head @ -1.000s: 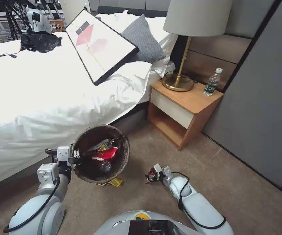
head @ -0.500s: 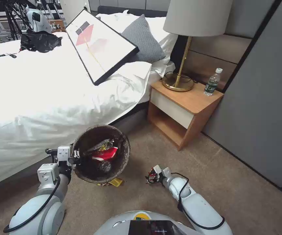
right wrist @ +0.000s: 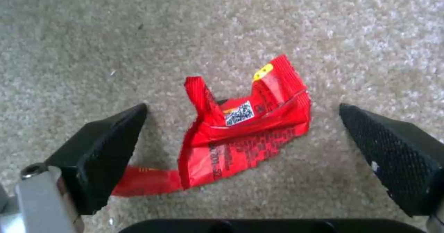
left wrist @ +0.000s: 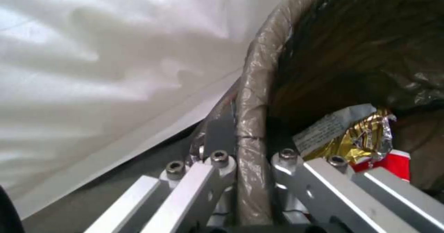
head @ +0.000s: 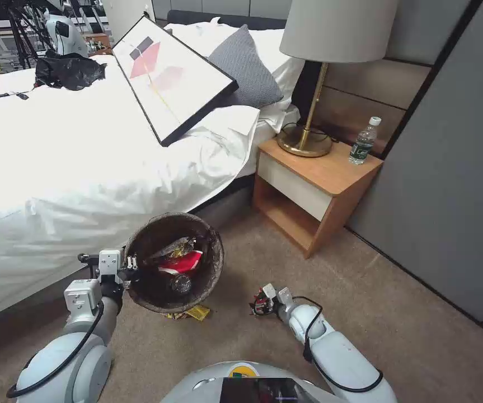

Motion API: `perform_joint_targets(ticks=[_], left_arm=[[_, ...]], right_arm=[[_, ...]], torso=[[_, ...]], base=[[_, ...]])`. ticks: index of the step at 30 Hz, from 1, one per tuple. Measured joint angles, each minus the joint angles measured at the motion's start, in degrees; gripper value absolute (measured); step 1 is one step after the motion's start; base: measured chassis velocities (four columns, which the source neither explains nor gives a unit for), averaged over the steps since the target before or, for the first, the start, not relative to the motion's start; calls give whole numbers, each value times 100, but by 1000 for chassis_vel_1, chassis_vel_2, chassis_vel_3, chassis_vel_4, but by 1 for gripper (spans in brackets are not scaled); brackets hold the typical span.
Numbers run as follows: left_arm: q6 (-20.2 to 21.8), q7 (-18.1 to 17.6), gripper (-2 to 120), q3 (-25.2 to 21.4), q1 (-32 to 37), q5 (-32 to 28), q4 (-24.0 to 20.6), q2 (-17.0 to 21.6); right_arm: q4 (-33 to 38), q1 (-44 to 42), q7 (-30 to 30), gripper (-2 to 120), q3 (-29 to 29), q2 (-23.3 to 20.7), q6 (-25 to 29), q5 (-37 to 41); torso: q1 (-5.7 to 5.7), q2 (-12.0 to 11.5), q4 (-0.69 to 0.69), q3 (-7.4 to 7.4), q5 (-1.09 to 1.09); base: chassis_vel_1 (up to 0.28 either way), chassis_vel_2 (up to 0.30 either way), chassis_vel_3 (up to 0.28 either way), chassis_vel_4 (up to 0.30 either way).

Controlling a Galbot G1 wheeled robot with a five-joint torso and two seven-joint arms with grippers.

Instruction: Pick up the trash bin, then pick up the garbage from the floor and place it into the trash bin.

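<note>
My left gripper (head: pixel 128 268) is shut on the left rim of the trash bin (head: pixel 214 267), holding it off the carpet beside the bed. In the left wrist view the fingers (left wrist: pixel 217 163) pinch the bag-covered rim (left wrist: pixel 256 73). Inside the bin lie a gold wrapper (left wrist: pixel 365 135), a red-and-white wrapper (head: pixel 181 262) and a bottle (head: pixel 181 285). My right gripper (head: pixel 263 301) hangs open low over the carpet, its black pads (right wrist: pixel 109 146) on either side of a red snack wrapper (right wrist: pixel 245 132) lying flat. A yellow wrapper (head: pixel 197 313) pokes out from under the bin.
The white bed (head: pixel 73 168) runs along the left. A wooden nightstand (head: pixel 314 190) with a lamp (head: pixel 308 134) and a water bottle (head: pixel 363 141) stands ahead. A grey wall panel (head: pixel 454 184) closes the right. Open carpet (head: pixel 387 313) lies to my right.
The right gripper has sunk slightly toward the red wrapper. The bin in the left gripper has held still.
</note>
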Motion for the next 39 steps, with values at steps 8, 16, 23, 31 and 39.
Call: perform_joint_targets(ticks=[8, 16, 23, 31, 39], left_arm=[[-6, 13, 2, -5, -24, -10, 0, -3], [-18, 17, 2, -10, -30, -14, 0, -10], [-22, 19, 2, -13, -24, -14, 0, -11], [-28, 20, 2, -4, -24, -12, 0, -24], [-38, 20, 2, 14, -8, 14, 0, -49]], right_arm=[[-57, 40, 3, 98, -12, 21, -3, -62], [-88, 53, 12, 97, -11, 36, -2, -94], [-80, 44, 47, 86, 6, 54, 1, -109], [-6, -48, 153, 59, 13, 48, 27, -100], [99, -158, 249, 36, 28, 33, 47, -79]], torso=[[0, 0, 0, 0, 0], [0, 0, -1, 0, -1], [-1, 0, 0, 0, -1], [-1, 0, 2, 0, 1], [0, 0, 0, 0, 1]], base=[[0, 0, 0, 0], [0, 0, 0, 0], [0, 0, 0, 0], [0, 0, 0, 0], [0, 0, 0, 0]])
